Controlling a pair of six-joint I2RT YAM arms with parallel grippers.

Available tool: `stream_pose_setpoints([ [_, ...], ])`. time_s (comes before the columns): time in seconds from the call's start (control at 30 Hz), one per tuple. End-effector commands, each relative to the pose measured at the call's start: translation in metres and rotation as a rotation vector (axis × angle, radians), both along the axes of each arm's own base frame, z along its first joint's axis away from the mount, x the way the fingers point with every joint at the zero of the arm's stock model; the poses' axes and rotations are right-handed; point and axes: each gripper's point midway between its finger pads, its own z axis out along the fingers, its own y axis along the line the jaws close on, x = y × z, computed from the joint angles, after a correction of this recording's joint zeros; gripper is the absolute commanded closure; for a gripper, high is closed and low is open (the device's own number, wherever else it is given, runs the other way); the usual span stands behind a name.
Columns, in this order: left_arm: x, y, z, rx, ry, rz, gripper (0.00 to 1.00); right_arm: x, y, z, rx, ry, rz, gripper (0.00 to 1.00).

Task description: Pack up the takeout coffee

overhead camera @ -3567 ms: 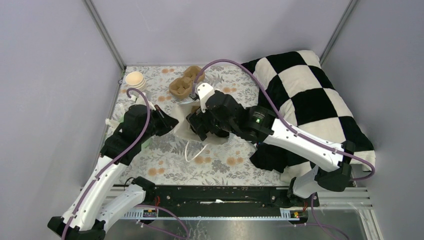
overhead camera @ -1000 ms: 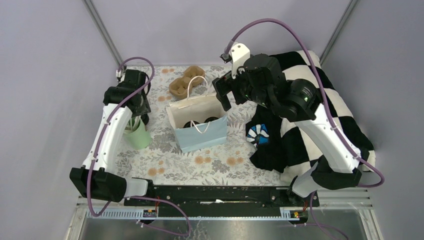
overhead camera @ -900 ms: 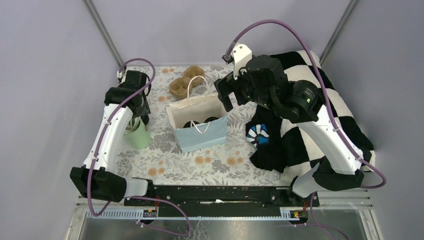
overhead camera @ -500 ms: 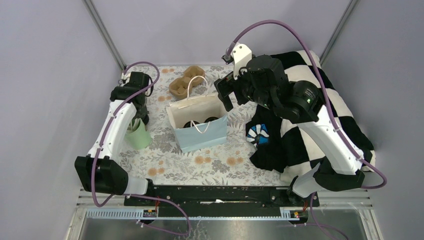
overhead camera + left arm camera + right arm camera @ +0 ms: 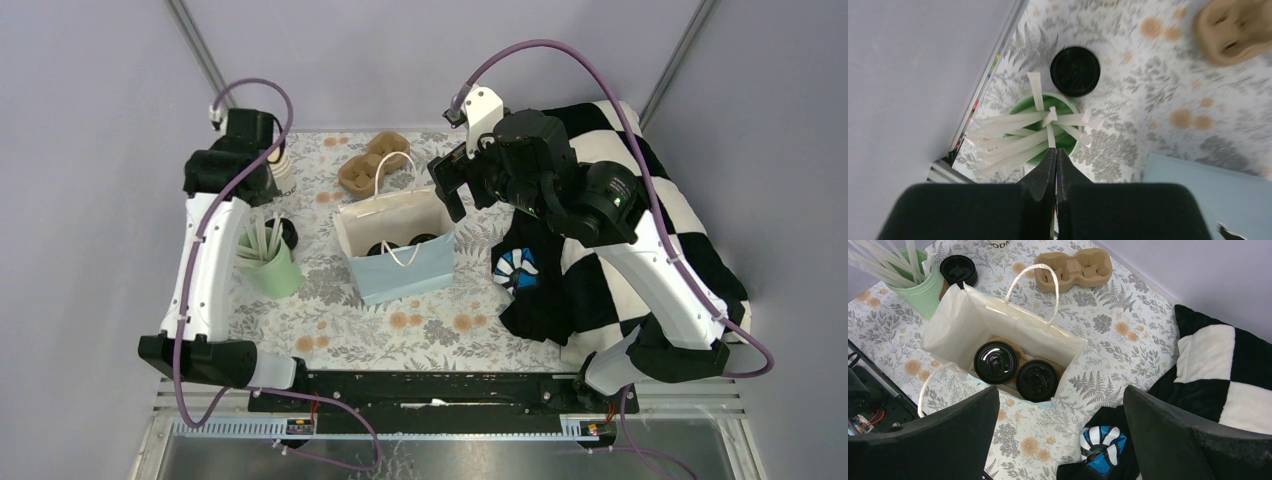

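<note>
Zero gap at left pincer (image 5: pixel 1054 156); right pincer (image 5: pixel 1060 405) wide, empty.

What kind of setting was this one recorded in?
Probably a staged lab test cell, not a café: plain grey wall panels on metal posts enclose a floral-cloth table, set with a light blue paper bag, brown pulp cup carrier and chequered black-and-white cushion.

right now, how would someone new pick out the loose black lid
Find the open blue bag standing mid-table, then the mint-green cup of white sticks to its left. The loose black lid lies flat on the floral cloth just beyond that cup; unlike the black lids on the two coffee cups inside the bag, it sits in the open.
</note>
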Motion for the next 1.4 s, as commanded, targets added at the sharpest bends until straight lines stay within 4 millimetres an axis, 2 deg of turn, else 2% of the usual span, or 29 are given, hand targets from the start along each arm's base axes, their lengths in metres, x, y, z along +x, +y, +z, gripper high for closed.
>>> stream_pose_setpoints([
  [0.0, -0.011, 0.004, 0.06, -0.018, -0.135, 0.031, 1.0, 0.005, -0.003, 0.021, 0.048, -0.057, -0.017, 0.0],
  [0.2, -0.027, -0.021, 0.134, -0.163, -0.364, -0.077, 1.0, 0.008, -0.005, 0.02, 0.039, -0.065, -0.035, 0.0],
  [0.3, -0.043, -0.043, 0.162, -0.235, -0.497, -0.219, 1.0, 0.01, -0.004, 0.018, 0.038, -0.062, -0.039, 0.0],
  [0.37, -0.054, -0.058, 0.191, -0.264, -0.641, -0.337, 1.0, 0.011, -0.002, 0.017, 0.039, -0.062, -0.041, 0.0],
  [0.5, -0.085, -0.087, 0.235, -0.31, -0.837, -0.553, 1.0, 0.013, 0.002, 0.015, 0.044, -0.061, -0.043, 0.0],
  [0.6, -0.084, -0.098, 0.247, -0.342, -0.863, -0.605, 1.0, 0.015, 0.004, 0.014, 0.05, -0.059, -0.044, 0.0],
  [0.67, -0.078, -0.089, 0.246, -0.321, -0.855, -0.549, 1.0, 0.015, 0.004, 0.013, 0.052, -0.057, -0.048, 0.0],
  [0.73, -0.07, -0.071, 0.234, -0.282, -0.814, -0.445, 1.0, 0.014, 0.004, 0.012, 0.052, -0.053, -0.051, 0.0],
  [0.8, -0.062, -0.057, 0.199, -0.263, -0.698, -0.336, 0.92, 0.014, 0.002, 0.012, 0.054, -0.05, -0.054, 0.0],
  [0.83, -0.058, -0.057, 0.177, -0.269, -0.635, -0.326, 0.88, 0.014, 0.002, 0.012, 0.054, -0.05, -0.056, 0.0],
  [0.9, -0.053, -0.057, 0.129, -0.307, -0.509, -0.268, 0.71, 0.013, 0.001, 0.012, 0.055, -0.051, -0.056, 0.0],
  [0.93, -0.053, -0.058, 0.106, -0.335, -0.436, -0.229, 0.59, 0.013, 0.001, 0.011, 0.052, -0.049, -0.058, 0.0],
  [0.97, -0.052, -0.063, 0.086, -0.37, -0.368, -0.211, 0.44, 0.014, 0.001, 0.01, 0.051, -0.049, -0.058, 0.0],
  [1.0, -0.053, -0.067, 0.061, -0.398, -0.288, -0.196, 0.36, 0.014, 0.001, 0.011, 0.051, -0.05, -0.058, 0.0],
  [1.1, -0.06, -0.068, 0.011, -0.421, -0.153, -0.14, 0.32, 0.014, 0.002, 0.01, 0.051, -0.053, -0.057, 0.0],
  [1.23, -0.074, -0.066, -0.023, -0.38, -0.063, -0.119, 0.18, 0.014, 0.002, 0.008, 0.047, -0.053, -0.053, 0.0],
  [1.37, -0.086, -0.067, -0.043, -0.212, 0.058, -0.137, 0.15, 0.014, 0.003, 0.006, 0.046, -0.05, -0.047, 0.0],
])
